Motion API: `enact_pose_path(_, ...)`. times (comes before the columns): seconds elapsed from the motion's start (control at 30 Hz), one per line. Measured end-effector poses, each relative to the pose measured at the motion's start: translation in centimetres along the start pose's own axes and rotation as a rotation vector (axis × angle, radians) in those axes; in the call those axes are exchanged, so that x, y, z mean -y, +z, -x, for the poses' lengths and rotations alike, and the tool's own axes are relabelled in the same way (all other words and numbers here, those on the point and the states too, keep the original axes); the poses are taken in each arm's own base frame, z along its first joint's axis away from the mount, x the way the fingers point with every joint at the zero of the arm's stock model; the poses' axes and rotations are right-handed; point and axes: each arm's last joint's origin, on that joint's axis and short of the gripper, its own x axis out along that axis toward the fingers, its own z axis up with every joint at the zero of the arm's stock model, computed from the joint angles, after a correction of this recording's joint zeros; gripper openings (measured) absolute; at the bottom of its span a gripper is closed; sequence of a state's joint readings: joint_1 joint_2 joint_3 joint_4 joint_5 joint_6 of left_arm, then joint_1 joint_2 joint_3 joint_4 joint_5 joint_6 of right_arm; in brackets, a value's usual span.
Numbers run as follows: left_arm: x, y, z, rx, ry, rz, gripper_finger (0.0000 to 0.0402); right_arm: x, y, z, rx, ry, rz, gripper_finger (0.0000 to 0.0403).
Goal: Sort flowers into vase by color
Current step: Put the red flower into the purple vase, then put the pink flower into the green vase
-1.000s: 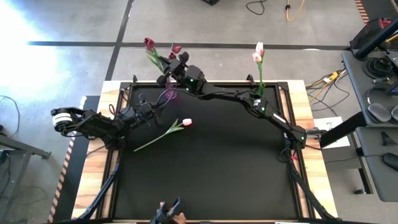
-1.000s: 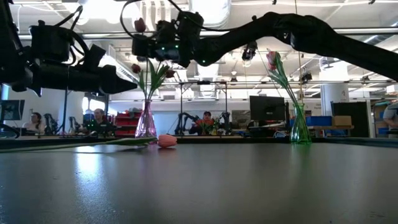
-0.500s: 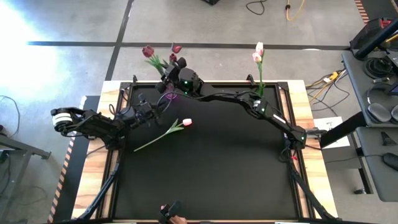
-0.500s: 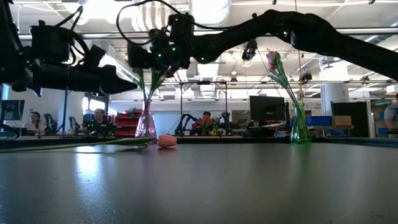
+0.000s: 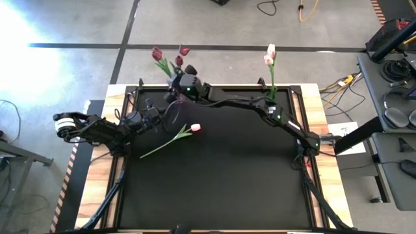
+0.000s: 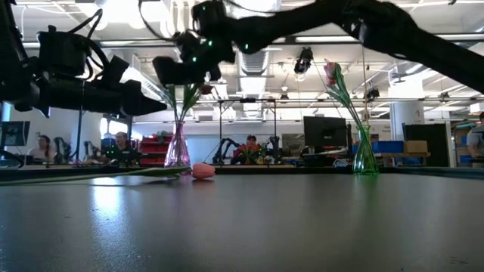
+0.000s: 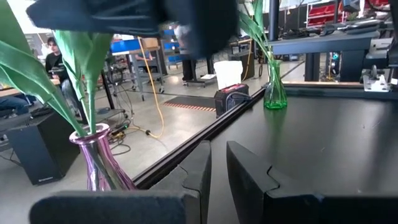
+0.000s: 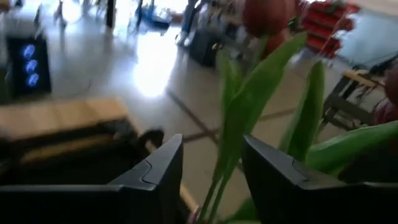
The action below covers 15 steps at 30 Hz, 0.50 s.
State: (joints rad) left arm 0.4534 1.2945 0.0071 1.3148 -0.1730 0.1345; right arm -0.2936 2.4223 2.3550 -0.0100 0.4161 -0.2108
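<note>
Three maroon tulips (image 5: 156,53) stand with their stems in the purple vase (image 6: 178,147) at the table's far left. Two pink tulips (image 5: 269,54) stand in the green vase (image 6: 364,155) at the far right. One pink tulip (image 5: 194,128) lies flat on the black table, left of the middle. My right gripper (image 8: 211,174) is open and level above the purple vase. The maroon tulips' green stems (image 8: 225,149) pass between its fingers, apart from both. My left gripper (image 7: 219,168) hovers just left of the purple vase, shut but for a narrow slit, with nothing in it.
The black table top (image 5: 221,182) stretches bare toward the near edge. Wooden strips (image 5: 315,110) border the table's sides. My right arm (image 5: 260,107) reaches across the far part of the table, passing close to the green vase. People and benches show in the room beyond.
My right gripper has tipped to level and gone a little toward the table's left and near edges, staying above the purple vase. The leftmost maroon tulip head has shifted slightly with it. My left arm and the lying pink tulip have kept still.
</note>
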Motion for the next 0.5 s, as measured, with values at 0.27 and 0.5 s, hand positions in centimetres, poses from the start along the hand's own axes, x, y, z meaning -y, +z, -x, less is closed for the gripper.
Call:
enact_pose_path(0.27,0.0,0.0,0.0,-0.003,0.000,-0.004,0.0037,-2.4,4.3,5.1,-0.077,0.108,0.140,0.0103)
enact_pose_path(0.5,0.0,0.0,0.0,-0.005,-0.001,-0.009,0.0037,-5.1,3.5,6.3,-0.101,0.322,0.188,0.0013)
